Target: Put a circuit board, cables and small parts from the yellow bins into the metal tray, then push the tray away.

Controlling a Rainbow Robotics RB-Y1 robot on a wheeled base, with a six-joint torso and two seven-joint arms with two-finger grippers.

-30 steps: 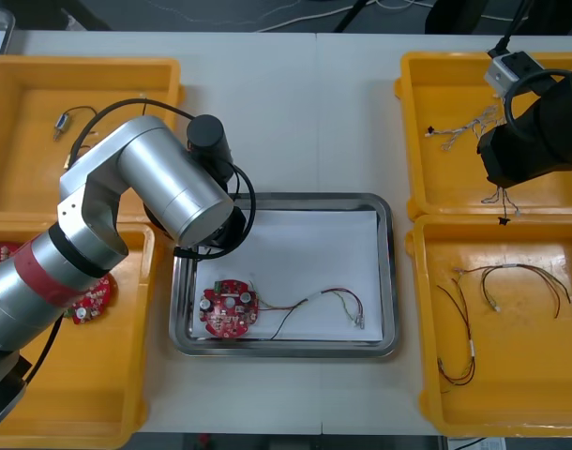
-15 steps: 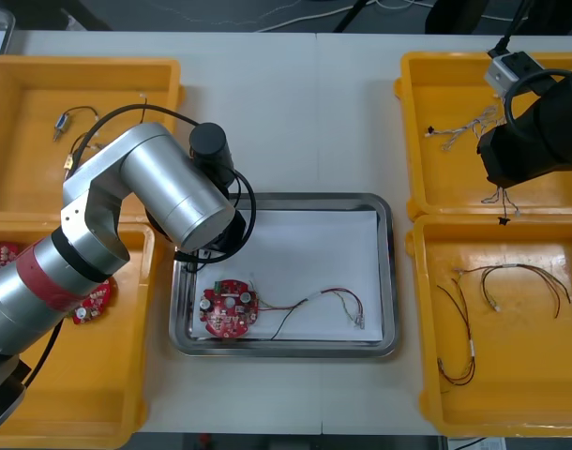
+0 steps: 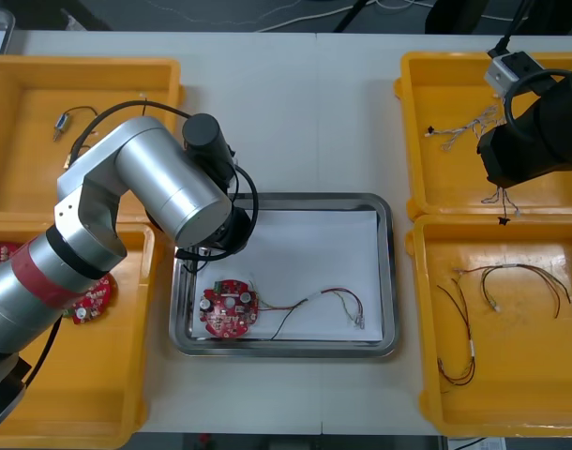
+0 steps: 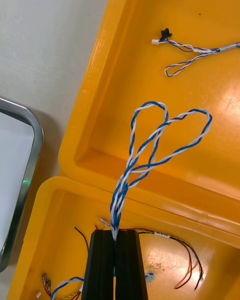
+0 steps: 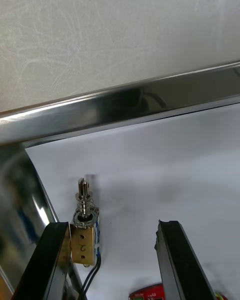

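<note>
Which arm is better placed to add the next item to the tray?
Right: the right gripper is shut on the twisted blue and white cable; the left gripper stands open over the metal tray.

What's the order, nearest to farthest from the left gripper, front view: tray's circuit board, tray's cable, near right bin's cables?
1. circuit board, near left of tray, by left gripper.
2. tray cable, right half.
3. bin cables, near right bin.

The left arm covered the metal tray at its far-left corner. In the left wrist view the circuit board was cut off by the edge. The blue and white cable was lost at its end between the right gripper and its pinched fingers.
</note>
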